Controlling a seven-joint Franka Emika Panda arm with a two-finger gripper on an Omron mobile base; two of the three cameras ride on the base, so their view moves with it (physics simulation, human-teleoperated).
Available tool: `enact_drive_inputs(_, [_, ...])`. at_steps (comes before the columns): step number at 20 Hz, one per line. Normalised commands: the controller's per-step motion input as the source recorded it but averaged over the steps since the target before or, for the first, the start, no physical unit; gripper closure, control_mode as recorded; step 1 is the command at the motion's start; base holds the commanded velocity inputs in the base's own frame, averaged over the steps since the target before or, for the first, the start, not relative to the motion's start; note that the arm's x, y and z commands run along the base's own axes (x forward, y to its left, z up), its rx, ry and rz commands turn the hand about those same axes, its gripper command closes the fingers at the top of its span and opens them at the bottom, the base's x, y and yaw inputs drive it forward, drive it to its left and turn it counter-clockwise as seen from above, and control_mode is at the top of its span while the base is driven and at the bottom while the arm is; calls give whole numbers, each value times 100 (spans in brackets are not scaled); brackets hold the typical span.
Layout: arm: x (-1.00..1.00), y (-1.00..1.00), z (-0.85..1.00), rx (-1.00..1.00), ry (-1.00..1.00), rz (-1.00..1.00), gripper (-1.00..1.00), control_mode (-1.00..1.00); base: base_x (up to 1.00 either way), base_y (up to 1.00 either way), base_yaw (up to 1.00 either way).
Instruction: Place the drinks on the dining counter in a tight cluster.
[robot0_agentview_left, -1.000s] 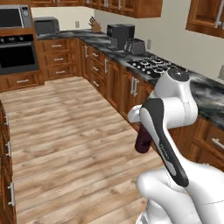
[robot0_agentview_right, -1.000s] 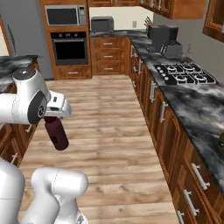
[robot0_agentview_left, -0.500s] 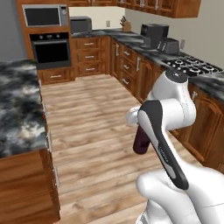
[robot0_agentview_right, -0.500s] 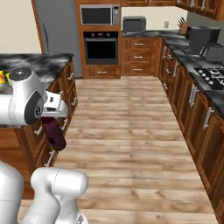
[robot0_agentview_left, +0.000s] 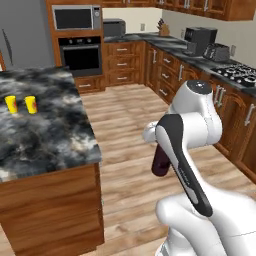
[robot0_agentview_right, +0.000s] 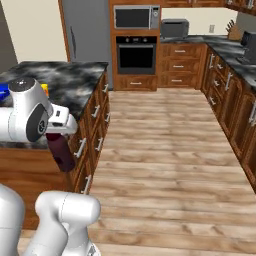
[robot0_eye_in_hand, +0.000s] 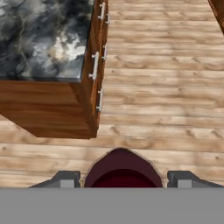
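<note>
My gripper (robot0_eye_in_hand: 122, 178) is shut on the dark maroon bottle (robot0_eye_in_hand: 122, 168), one finger on each side of it. In the left base view the bottle (robot0_agentview_left: 159, 163) hangs upright under the hand, above the wood floor, to the right of the dining counter (robot0_agentview_left: 45, 125). From the right base view, the bottle (robot0_agentview_right: 61, 152) sits in front of the counter's drawer side (robot0_agentview_right: 95, 115), below top level. The hand view has the counter's marbled top (robot0_eye_in_hand: 39, 35) at upper left. The other drinks are out of view.
Two yellow cups (robot0_agentview_left: 11, 104) (robot0_agentview_left: 31, 103) stand on the counter's far left. Wood floor (robot0_agentview_right: 165, 150) stretches ahead to the wall oven (robot0_agentview_right: 136, 55). Wall cabinets with a marbled top, a stove and appliances (robot0_agentview_left: 200, 42) line the right side.
The whole picture has shifted as the base moved: the dining counter has come into view and nearer on the left. The maroon bottle stays in the gripper's hold.
</note>
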Motion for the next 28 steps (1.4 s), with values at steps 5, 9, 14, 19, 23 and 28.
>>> enact_drive_inputs(5, [0,0,0,0,0,0,100,100,8,64,25])
enact_drive_inputs(9, [0,0,0,0,0,0,100,100,33,74,25])
enact_drive_inputs(14, [0,0,0,0,0,0,100,100,43,83,7])
enact_drive_inputs(19, [0,0,0,0,0,0,100,100,70,87,0])
enact_drive_inputs(23, [0,0,0,0,0,0,100,100,93,43,-3])
enact_drive_inputs(28, [0,0,0,0,0,0,100,100,59,22,-9])
